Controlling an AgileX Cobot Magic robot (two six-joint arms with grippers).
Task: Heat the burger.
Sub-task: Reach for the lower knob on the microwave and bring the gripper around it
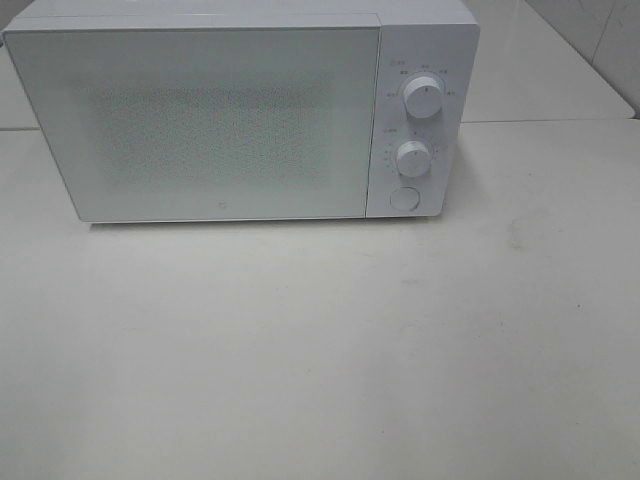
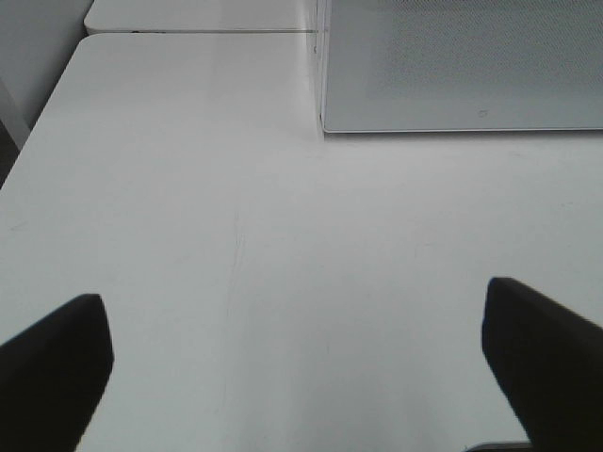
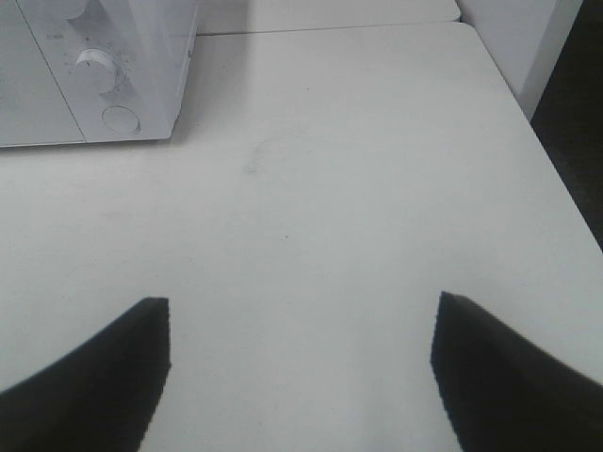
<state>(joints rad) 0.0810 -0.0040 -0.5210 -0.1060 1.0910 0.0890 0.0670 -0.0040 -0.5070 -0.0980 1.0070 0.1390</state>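
Observation:
The burger is out of view in all three views. A white microwave [image 1: 240,110] stands at the back of the table with its door shut; its two dials [image 1: 423,97] and round button [image 1: 404,197] are on its right side. Neither arm appears in the exterior high view. My left gripper [image 2: 297,363] hangs open over bare table, in front of the microwave's left corner [image 2: 325,122]. Open too is my right gripper [image 3: 301,363], over the table to the right of the microwave's control panel [image 3: 104,85]. Neither holds anything.
The white table [image 1: 320,350] spreads in front of the microwave. A second table surface [image 1: 550,70] adjoins behind. The table's left edge [image 2: 38,122] and right edge [image 3: 537,141] show in the wrist views.

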